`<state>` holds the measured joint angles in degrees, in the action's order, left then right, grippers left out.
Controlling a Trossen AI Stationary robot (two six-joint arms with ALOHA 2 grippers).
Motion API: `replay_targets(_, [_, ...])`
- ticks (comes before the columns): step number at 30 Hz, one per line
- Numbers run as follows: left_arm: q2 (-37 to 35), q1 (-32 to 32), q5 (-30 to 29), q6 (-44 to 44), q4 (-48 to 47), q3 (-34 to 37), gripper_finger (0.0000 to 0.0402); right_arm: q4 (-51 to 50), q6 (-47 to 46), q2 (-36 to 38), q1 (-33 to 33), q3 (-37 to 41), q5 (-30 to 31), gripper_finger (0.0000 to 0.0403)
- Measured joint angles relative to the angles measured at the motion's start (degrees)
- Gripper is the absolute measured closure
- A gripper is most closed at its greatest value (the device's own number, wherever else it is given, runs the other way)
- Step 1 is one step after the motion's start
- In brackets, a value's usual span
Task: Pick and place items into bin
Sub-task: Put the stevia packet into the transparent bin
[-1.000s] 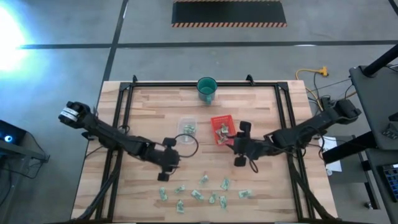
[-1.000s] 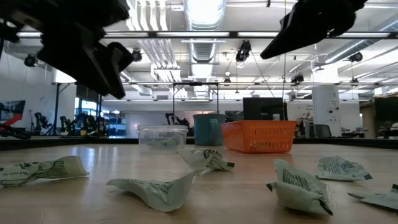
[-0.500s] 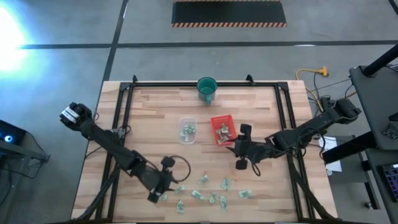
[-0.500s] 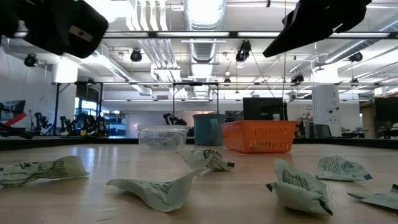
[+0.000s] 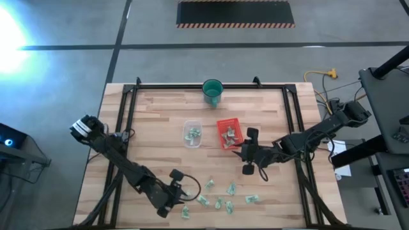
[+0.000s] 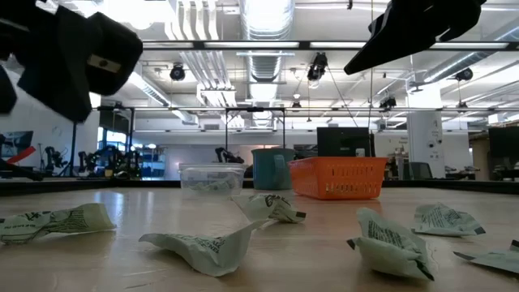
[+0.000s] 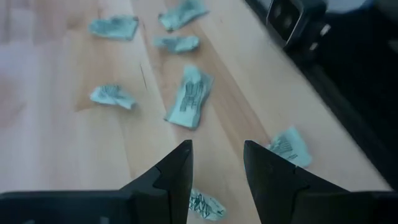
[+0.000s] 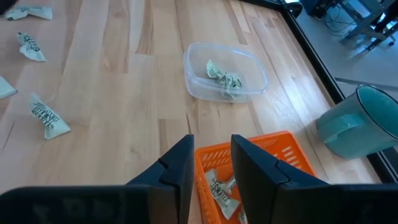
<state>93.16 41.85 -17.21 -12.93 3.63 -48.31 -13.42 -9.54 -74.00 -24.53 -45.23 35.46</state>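
Several tiny pale green-and-white pieces (image 5: 220,195) lie scattered flat on the wood near the table's near edge; they also show in the low view as crumpled pieces (image 6: 203,243). My left gripper (image 5: 181,197) hovers open and empty above the left end of that scatter. In the left wrist view, my left gripper (image 7: 217,163) has one piece (image 7: 189,102) ahead and another piece (image 7: 205,205) just below its fingers. My right gripper (image 5: 248,152) hangs open and empty just near of the orange tray (image 5: 228,133). Pieces lie in the tray and in the clear container (image 5: 192,134).
A teal cup (image 5: 213,91) stands near the far edge, behind the clear container (image 8: 225,71) and orange tray (image 8: 249,168). A black frame runs along the table's edges (image 5: 131,128). Bare wood lies between the containers and the scattered pieces.
My left gripper has swung from beside the clear container toward the table's near edge and now hangs over the left end of the scattered pieces. The pieces themselves have not moved.
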Motion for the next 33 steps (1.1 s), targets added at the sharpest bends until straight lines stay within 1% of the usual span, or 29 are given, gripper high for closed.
replay_targets(3, [2.9, 0.0, 0.0, 0.3, -1.0, -2.3, 0.0274, 0.0, 0.0, 0.0, -0.2, 0.0, 0.0, 0.0306])
replay_targets(6, [5.1, 0.0, -0.2, 0.2, -5.1, -5.6, 0.0274, 0.0, 0.0, 0.0, -0.4, 0.0, 0.0, 0.0305])
replay_targets(10, [8.0, 0.0, -3.1, 0.1, -10.6, -10.1, 0.0275, 0.0, 0.0, 0.0, -0.4, 0.0, 0.0, 0.0308])
replay_targets(17, [12.5, 0.0, -3.3, -0.3, -17.1, -15.3, 0.0274, 0.0, 0.0, 0.0, -0.4, 0.0, 0.0, 0.0319])
replay_targets(20, [12.6, 0.0, -3.3, -1.5, -18.4, -15.8, 0.0275, 0.0, 0.0, 0.0, -0.4, 0.0, 0.0, 0.0322])
replay_targets(24, [12.4, -0.1, -6.0, -2.8, -20.5, -15.5, 0.0275, 0.0, 0.0, 0.0, -0.4, 0.0, 0.0, 0.0323])
replay_targets(27, [12.4, -0.5, -6.1, -4.7, -21.8, -15.1, 0.0275, 0.0, 0.0, 0.0, -0.4, 0.0, 0.0, 0.0321])
replay_targets(33, [12.5, -0.7, -5.9, -5.3, -22.3, -15.1, 0.0275, 0.0, 0.0, 0.0, -0.4, 0.0, 0.0, 0.0316])
